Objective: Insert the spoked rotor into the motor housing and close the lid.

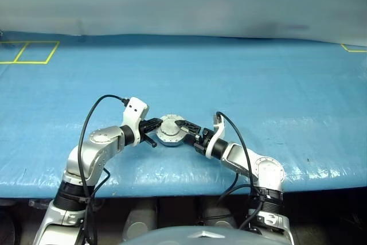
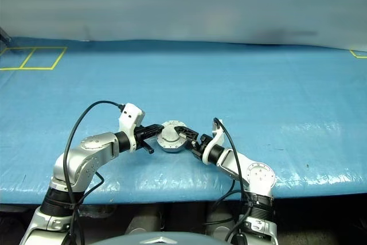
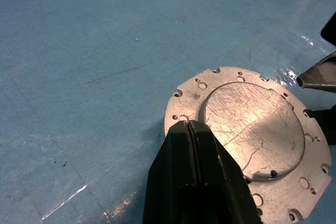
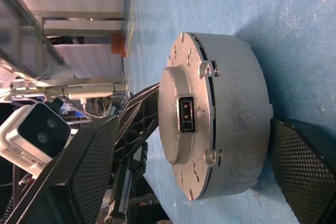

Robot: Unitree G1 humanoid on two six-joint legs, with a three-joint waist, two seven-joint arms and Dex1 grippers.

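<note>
The motor housing (image 4: 231, 114) is lidded; the left gripper (image 3: 190, 129) is pinched closed at the lid (image 3: 252, 129) rim, and the right gripper (image 1: 184, 127) is spread wide around it, ungrasped.

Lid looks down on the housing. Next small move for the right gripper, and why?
Probably close the right gripper on the motor housing to steady it. Its fingers stand open, straddling the closed unit top and bottom. The lid sits flush on top, and the shut left gripper presses its tip at the lid's rim, on the blue table.
</note>
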